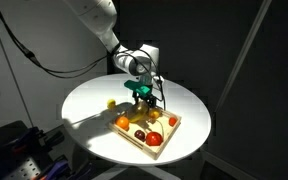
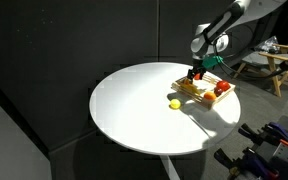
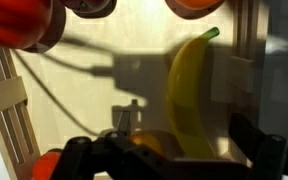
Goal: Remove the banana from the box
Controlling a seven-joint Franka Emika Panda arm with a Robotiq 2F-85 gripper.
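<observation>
In the wrist view the yellow curved banana (image 3: 189, 95) lies on the pale wood floor of the box (image 3: 74, 110), next to its right wall. My gripper (image 3: 184, 158) is open, low over the box, with one dark finger on each side of the banana's near end. I cannot tell whether the fingers touch the banana. In both exterior views the gripper (image 1: 141, 96) (image 2: 196, 72) hangs over the shallow wooden box (image 1: 169, 140) (image 2: 188, 88) on the round white table. The banana is visible there beneath the gripper.
The box also holds a red fruit (image 1: 154, 138) (image 2: 222, 88), an orange fruit (image 1: 122, 122) (image 2: 210, 97) and other small fruits. A small round yellow fruit (image 1: 111, 102) (image 2: 174, 103) lies on the table (image 1: 84, 115) outside the box. The surroundings are dark.
</observation>
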